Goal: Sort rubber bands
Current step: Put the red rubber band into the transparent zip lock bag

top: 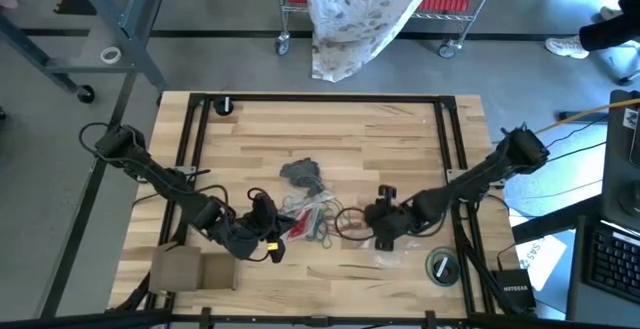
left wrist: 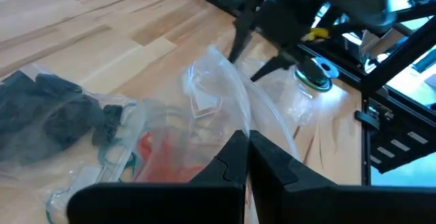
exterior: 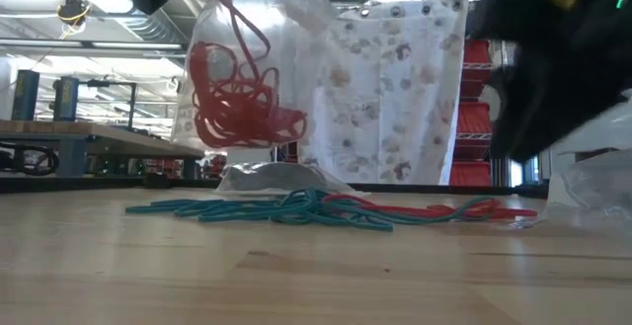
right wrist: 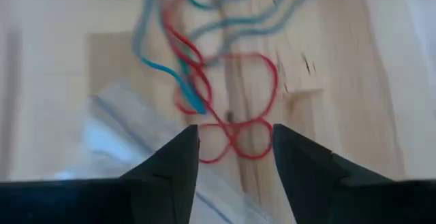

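Left gripper point(left wrist: 246, 157) pinches a clear bag point(left wrist: 218, 101) of red bands point(exterior: 232, 93) upright at centre frame – mouth reachable; right gripper point(right wrist: 235, 149), jaws spread, hovers over loose red bands point(right wrist: 235, 125).

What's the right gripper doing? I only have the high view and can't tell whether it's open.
Observer: It's open. In its wrist view the right gripper has its fingers apart over a red band lying on the wood.
Operator: Is the left one holding anything?
Observer: Yes. Its wrist view shows the left gripper shut on a clear bag.
Operator: Is there anything in that bag?
Observer: The low view shows red bands bunched inside it as it hangs.
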